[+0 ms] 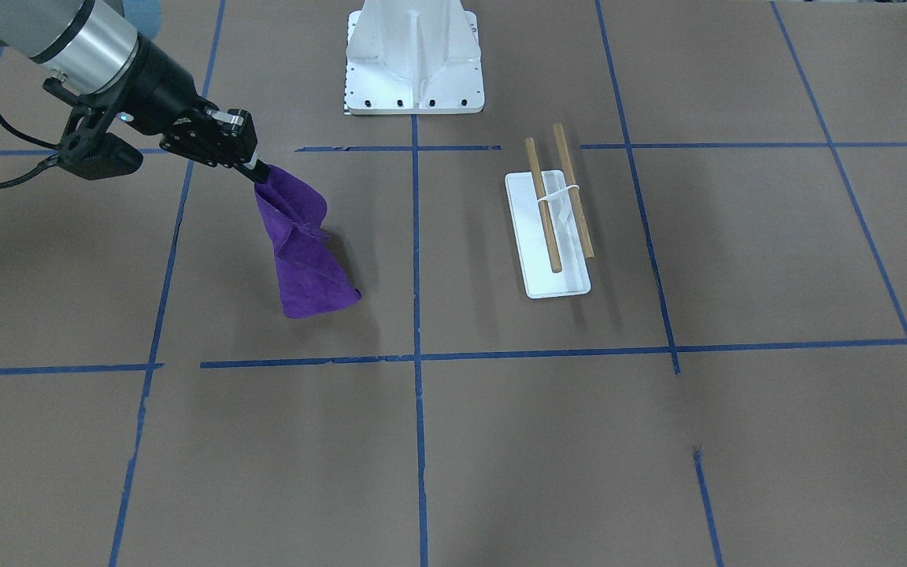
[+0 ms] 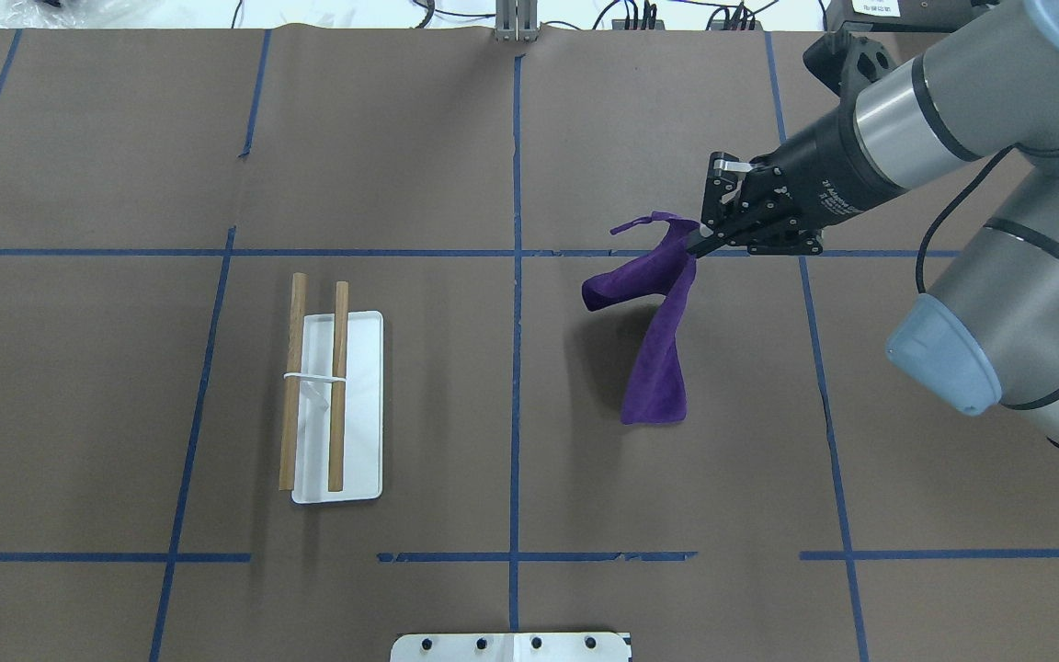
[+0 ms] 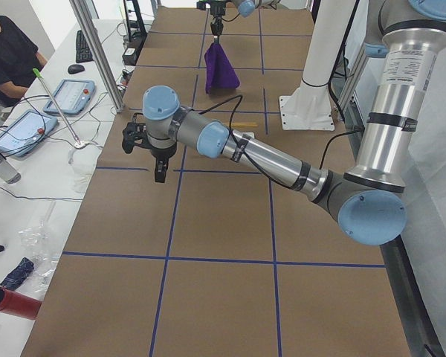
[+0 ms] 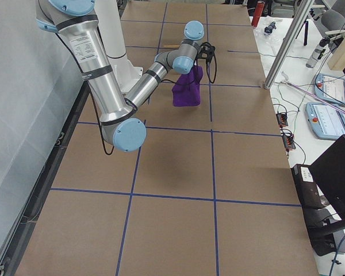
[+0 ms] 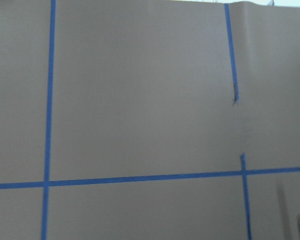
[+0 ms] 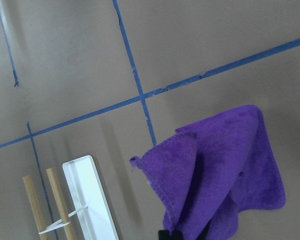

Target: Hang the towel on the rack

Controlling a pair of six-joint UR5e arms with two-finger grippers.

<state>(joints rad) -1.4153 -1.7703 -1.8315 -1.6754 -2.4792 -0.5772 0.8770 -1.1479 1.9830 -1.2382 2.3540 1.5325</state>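
right hand (image 2: 696, 245) — pinching hanging towel (image 2: 654, 368) | left hand (image 3: 159, 174) — empty, open or closed: cannot tell | rack (image 2: 364, 414) well apart

We see a table (image 2: 79, 414) covered in brown paper, marked into large squares by blue tape (image 2: 516, 368). On it stand a white rack (image 2: 364, 405) with two wooden dowels (image 2: 338, 386), between the middle and the left edge, and a white pedestal (image 2: 511, 646) at the middle of the robot's edge.
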